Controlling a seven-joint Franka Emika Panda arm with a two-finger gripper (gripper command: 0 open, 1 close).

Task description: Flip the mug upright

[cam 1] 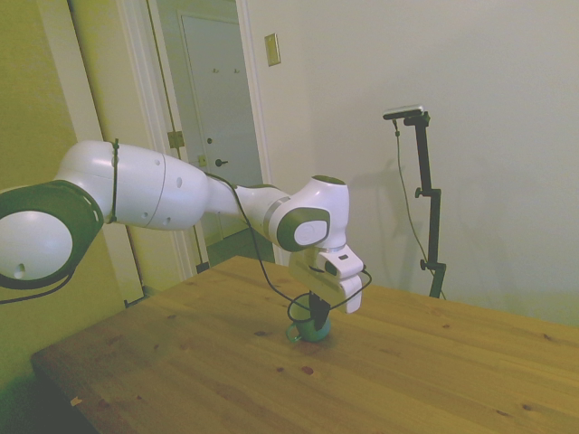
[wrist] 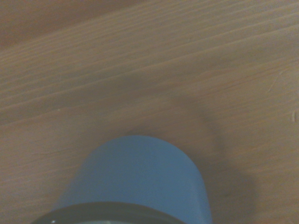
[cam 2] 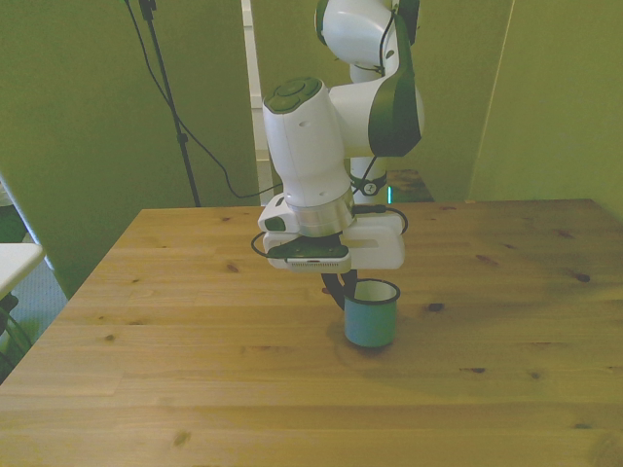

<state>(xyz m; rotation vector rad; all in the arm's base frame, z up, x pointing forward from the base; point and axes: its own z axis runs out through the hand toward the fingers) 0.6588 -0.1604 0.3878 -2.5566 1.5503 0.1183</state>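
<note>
Arm (cam 1: 163, 190) is reaching in over the table (cam 1: 434, 362) w/ wrist bent down, gripper (cam 1: 318, 312) sitting right at the mug (cam 1: 313, 331).

Front view: mug (cam 2: 371, 314) is standing upright on the table (cam 2: 175, 321), open mouth up, dark rim showing, pale inside. It's sitting near the table's middle, well apart from every edge. Gripper (cam 2: 339, 289) is hanging just beside the mug on the front view's left, at rim height. One dark finger (cam 2: 336, 290) is touching or nearly touching the rim there; can't tell which. Second finger is hidden behind the gripper body; the jaws are set to closed, but can't tell whether they're pinching the rim.

Side view: dark fingers are dropping onto the mug's top; handle loop is poking out from the mug toward the arm's side.

Wrist view: mug (wrist: 140, 182) is filling the close patch, blue wall and dark rim, wood grain of the table (wrist: 140, 70) beyond it, a soft shadow lying beside the mug. Blurry.
</note>
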